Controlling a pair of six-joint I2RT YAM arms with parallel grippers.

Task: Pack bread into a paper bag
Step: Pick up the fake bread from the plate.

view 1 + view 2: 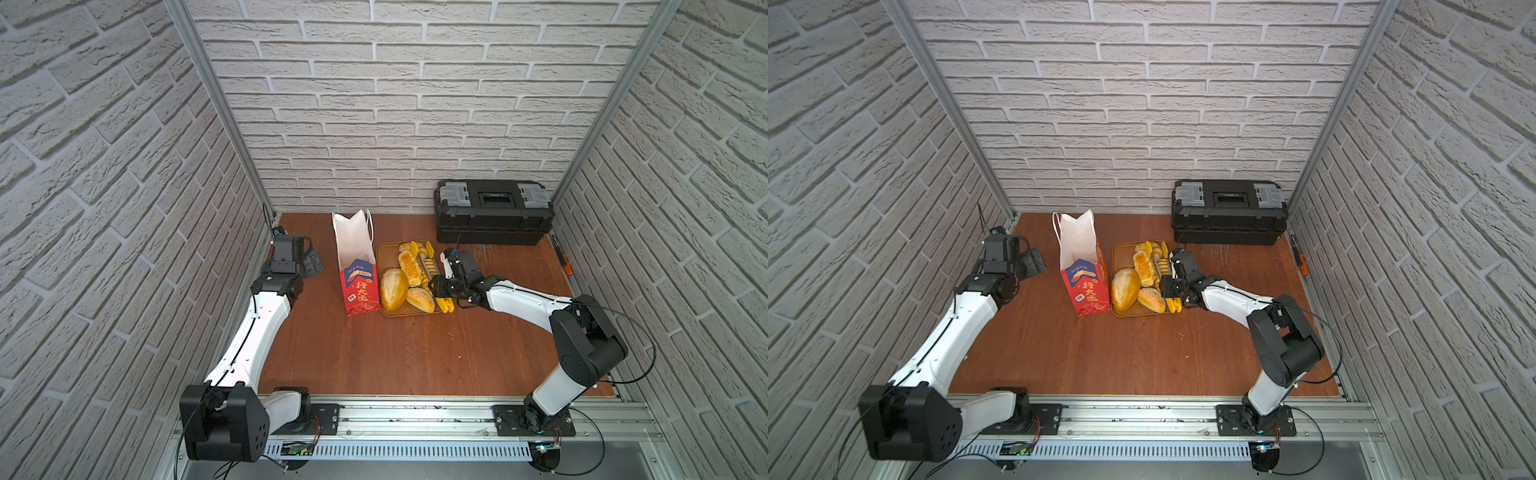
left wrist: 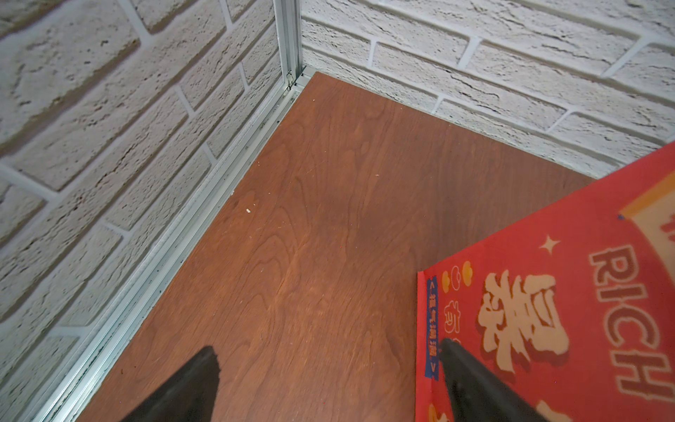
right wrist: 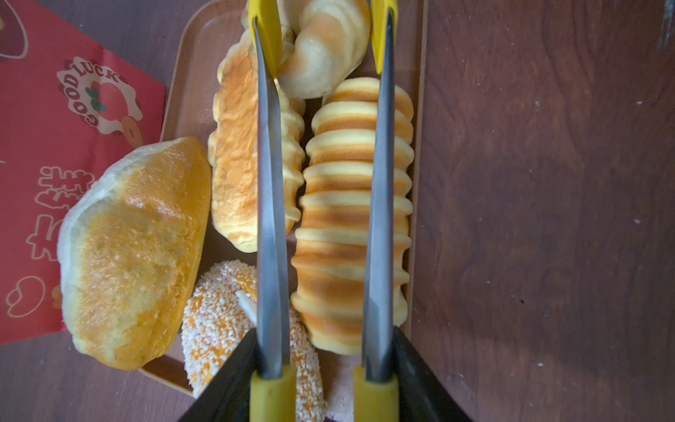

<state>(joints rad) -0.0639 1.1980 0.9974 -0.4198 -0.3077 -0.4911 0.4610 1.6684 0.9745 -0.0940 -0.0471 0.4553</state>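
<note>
Tan tray point(image 1: 388, 254) rim just beside paper bag point(image 1: 353, 249)

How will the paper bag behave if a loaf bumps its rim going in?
The paper bag stands tall on a narrow base, so it probably tips easily. Its thin white top looks creased, likely floppy. The open left gripper sits beside it, not gripping it, so it may slide.

My left gripper point(image 2: 327, 347) is spread wide over the reddish-brown wooden tabletop point(image 2: 328, 219), right finger point(image 2: 475, 380) overlapping the red printed paper bag point(image 2: 584, 310) edge.
</note>
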